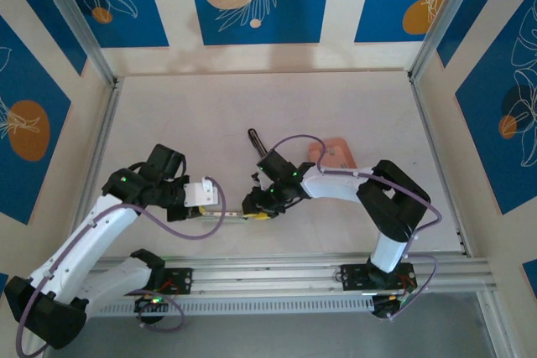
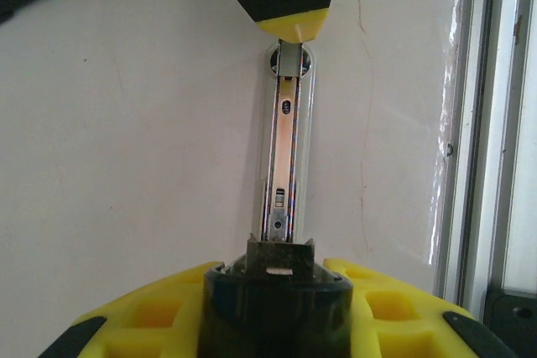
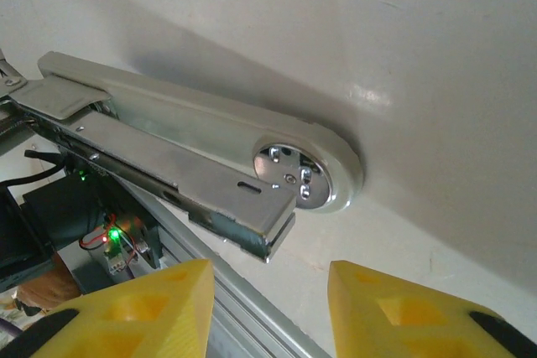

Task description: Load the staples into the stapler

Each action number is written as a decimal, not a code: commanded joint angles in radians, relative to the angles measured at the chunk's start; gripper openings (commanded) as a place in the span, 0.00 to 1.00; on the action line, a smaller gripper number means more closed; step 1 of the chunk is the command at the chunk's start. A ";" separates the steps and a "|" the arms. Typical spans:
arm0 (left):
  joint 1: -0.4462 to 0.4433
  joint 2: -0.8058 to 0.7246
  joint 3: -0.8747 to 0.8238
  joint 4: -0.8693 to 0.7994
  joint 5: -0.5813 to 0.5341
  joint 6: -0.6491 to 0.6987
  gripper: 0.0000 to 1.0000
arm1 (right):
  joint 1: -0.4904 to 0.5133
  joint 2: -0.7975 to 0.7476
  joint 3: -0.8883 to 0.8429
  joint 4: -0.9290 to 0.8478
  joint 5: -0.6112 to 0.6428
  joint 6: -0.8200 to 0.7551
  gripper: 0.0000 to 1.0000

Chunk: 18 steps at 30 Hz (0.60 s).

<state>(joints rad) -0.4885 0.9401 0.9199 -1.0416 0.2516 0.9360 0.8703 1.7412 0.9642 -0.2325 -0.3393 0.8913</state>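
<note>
The stapler (image 1: 228, 218) lies open along the near edge of the table, its silver magazine channel (image 2: 285, 148) facing up. My left gripper (image 2: 281, 284) is shut on the stapler's black rear end. My right gripper (image 3: 268, 291) hovers over the stapler's front tip (image 3: 281, 207) with its yellow fingers (image 3: 159, 295) apart and nothing between them. A dull-grey piece (image 2: 289, 58) sits at the front of the channel, and I cannot tell whether it is a strip of staples. The salmon-pink tray (image 1: 340, 155) lies behind the right arm, and no staples can be made out on it.
A black elongated piece (image 1: 254, 144) lies just beyond the right gripper. An aluminium rail (image 1: 319, 270) runs along the table's near edge, close to the stapler. Metal frame posts stand at the table's left and right sides.
</note>
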 commanded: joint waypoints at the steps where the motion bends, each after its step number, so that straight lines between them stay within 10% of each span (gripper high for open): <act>1: -0.007 -0.029 -0.015 0.030 0.008 -0.015 0.07 | 0.004 0.027 0.039 -0.027 -0.038 -0.022 0.40; 18: -0.009 -0.006 -0.020 0.058 0.039 -0.081 0.05 | -0.017 0.135 0.088 -0.004 -0.056 -0.045 0.30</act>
<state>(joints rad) -0.4885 0.9318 0.8883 -1.0260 0.2424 0.8845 0.8619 1.8469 1.0409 -0.2310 -0.3874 0.8577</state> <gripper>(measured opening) 0.265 0.302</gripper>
